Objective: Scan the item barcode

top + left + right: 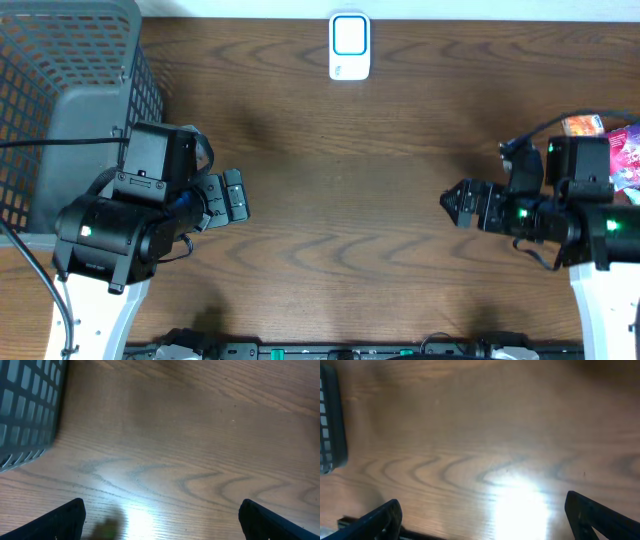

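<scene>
A dark brown wood-grain surface point(340, 200) fills the view. A pale strip point(500, 8) runs along its far edge. Overhead light reflects off the grain as a bright patch point(520, 505).

A grey mesh basket point(60, 60) stands at the far left corner of the dark wood-grain table point(350, 200), its lattice wall rising above the tabletop. A thin black cable point(60, 141) crosses the basket's near side. Lamp glare brightens bare patches of the wood.
</scene>
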Robot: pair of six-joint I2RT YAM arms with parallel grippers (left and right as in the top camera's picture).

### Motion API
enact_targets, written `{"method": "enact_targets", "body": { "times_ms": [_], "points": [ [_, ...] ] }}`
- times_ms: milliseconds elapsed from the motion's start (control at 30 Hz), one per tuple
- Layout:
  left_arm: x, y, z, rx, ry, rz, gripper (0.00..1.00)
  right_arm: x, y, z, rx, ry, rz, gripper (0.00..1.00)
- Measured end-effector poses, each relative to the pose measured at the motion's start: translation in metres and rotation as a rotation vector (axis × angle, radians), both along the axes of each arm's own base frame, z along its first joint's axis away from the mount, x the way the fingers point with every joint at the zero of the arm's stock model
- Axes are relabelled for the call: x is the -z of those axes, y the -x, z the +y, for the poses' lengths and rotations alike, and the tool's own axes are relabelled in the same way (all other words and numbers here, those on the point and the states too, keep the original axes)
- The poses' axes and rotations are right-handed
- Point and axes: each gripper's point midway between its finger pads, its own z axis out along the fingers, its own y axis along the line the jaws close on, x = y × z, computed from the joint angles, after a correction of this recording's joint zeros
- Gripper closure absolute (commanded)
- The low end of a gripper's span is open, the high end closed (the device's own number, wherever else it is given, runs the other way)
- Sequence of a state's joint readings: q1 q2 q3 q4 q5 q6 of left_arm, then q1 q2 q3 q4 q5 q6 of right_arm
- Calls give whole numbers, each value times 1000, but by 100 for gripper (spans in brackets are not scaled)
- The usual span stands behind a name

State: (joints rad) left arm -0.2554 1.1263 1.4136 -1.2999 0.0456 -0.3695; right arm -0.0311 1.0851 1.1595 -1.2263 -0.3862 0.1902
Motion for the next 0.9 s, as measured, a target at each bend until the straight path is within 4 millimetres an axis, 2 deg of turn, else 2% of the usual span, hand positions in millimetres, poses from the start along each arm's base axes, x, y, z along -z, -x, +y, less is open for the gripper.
{"method": "enact_targets", "body": {
  "times_ms": [167, 667, 767, 900],
  "points": [
    [0, 0, 0, 0, 0, 0, 2, 7, 5, 0, 19, -9, 30, 1],
    [0, 0, 0, 0, 0, 0, 2, 9, 4, -2, 23, 4, 26, 1],
    [0, 0, 0, 0, 0, 0, 2, 16, -5, -3, -8, 22, -14, 1],
    [0, 0, 0, 0, 0, 1, 2, 30, -29, 3, -105, 41, -189, 1]
  ]
}}
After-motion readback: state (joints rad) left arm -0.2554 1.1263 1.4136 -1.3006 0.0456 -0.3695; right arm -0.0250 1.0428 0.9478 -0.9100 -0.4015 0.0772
